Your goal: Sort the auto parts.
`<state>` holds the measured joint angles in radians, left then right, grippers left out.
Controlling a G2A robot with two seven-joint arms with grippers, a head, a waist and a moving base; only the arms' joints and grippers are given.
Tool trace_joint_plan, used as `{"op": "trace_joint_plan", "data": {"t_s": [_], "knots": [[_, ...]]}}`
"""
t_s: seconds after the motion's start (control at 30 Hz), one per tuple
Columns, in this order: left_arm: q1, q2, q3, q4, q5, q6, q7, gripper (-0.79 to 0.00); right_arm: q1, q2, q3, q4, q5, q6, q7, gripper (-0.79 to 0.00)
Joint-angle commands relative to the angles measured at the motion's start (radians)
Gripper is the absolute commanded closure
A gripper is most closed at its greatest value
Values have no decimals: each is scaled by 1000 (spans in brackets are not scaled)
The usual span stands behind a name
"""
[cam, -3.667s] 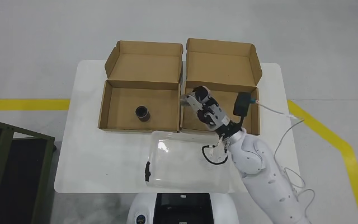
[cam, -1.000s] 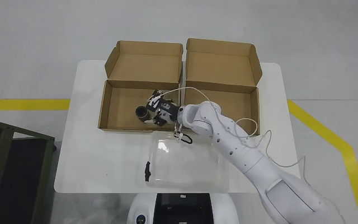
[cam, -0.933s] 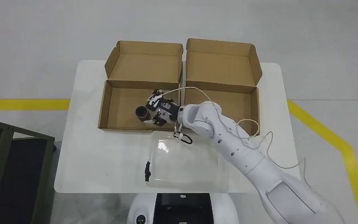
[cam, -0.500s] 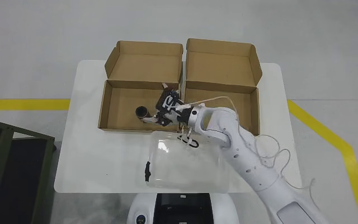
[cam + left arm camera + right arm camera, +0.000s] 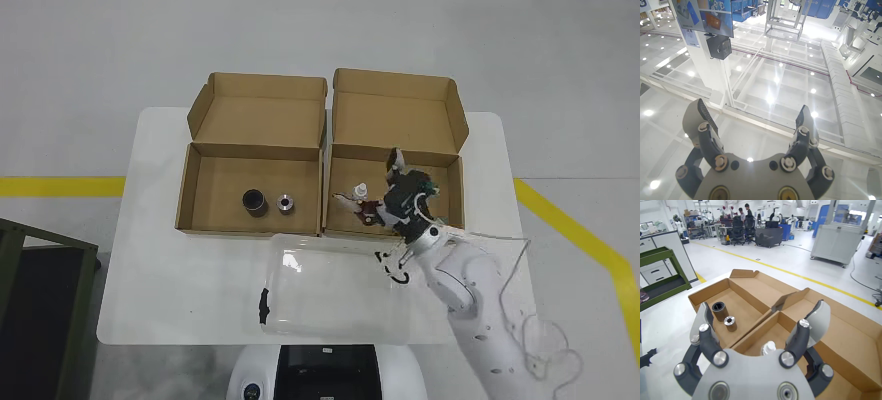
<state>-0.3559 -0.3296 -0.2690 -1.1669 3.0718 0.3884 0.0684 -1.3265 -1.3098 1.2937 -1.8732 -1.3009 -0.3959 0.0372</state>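
Now L box [image 5: 215, 190]: black sleeve [image 5: 255, 203], steel bushing [image 5: 286, 203]; R box [image 5: 345, 172]: white part [image 5: 768, 347].

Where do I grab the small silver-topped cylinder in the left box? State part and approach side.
Probably from above, closing on its round side wall: the small cylinder stands upright with its top free. Keep off the side facing the dark sleeve close beside it.

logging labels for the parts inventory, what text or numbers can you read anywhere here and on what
Left cardboard box, right cardboard box: no print on them.
Dark cylinder, silver-topped part, white part: no readable marking.
Poster on the pillar: text too small to read.
Blue panels: white print, too blurred to read.
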Motion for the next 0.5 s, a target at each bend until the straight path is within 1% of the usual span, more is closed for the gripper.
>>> {"op": "trace_joint_plan", "data": {"t_s": [0.0, 0.2, 0.3, 0.47], "knots": [[0, 0, 0, 0, 0, 0, 0, -785, -59, 6, 43, -31, -17, 20, -40, -785], [0, 0, 0, 0, 0, 0, 0, -785, -208, 18, 141, -97, -82, 91, -191, -785], [0, 0, 0, 0, 0, 0, 0, -785, -263, 21, 176, -103, -88, 130, -228, -785], [0, 0, 0, 0, 0, 0, 0, -785, -336, 25, 228, -132, -93, 164, -283, -785]]}}
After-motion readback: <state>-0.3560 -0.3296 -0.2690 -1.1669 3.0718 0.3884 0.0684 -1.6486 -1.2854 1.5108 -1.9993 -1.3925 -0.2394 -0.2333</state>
